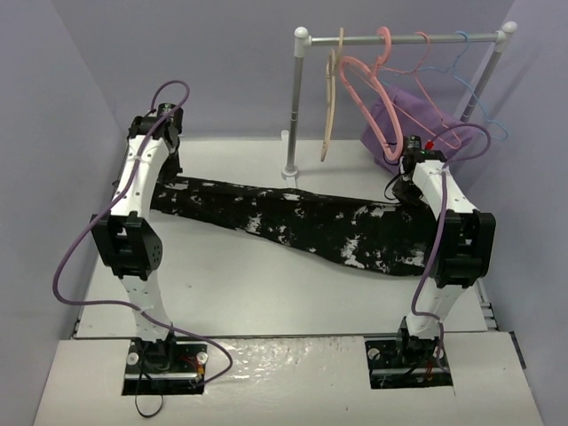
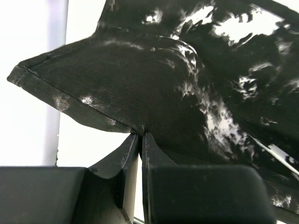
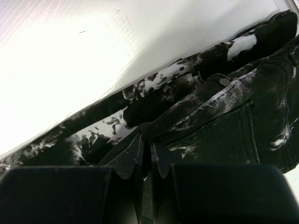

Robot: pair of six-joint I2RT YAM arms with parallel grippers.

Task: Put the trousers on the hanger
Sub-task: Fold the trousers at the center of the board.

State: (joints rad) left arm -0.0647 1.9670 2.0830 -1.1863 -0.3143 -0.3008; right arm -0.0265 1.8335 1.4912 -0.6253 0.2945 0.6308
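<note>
Below silver metal clothes rail (image 1: 399,38): long floppy black trousers with white blotches (image 1: 302,222), stretched out between both grippers. Left gripper (image 2: 141,136) pinched tight on leg hem, far from rail. Right gripper (image 3: 148,140) pinched tight on waist, close under rail. Thick cream plastic hanger (image 1: 330,115) hangs on rail, bare. Grabbing looks done. Lifting and draping over hanger not done yet.

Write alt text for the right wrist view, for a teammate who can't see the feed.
The right pincer is shut on a fold of the black, white-speckled trousers near the waistband, just below a metal button. The rest of the fabric trails away to the lower left across the white table.
</note>
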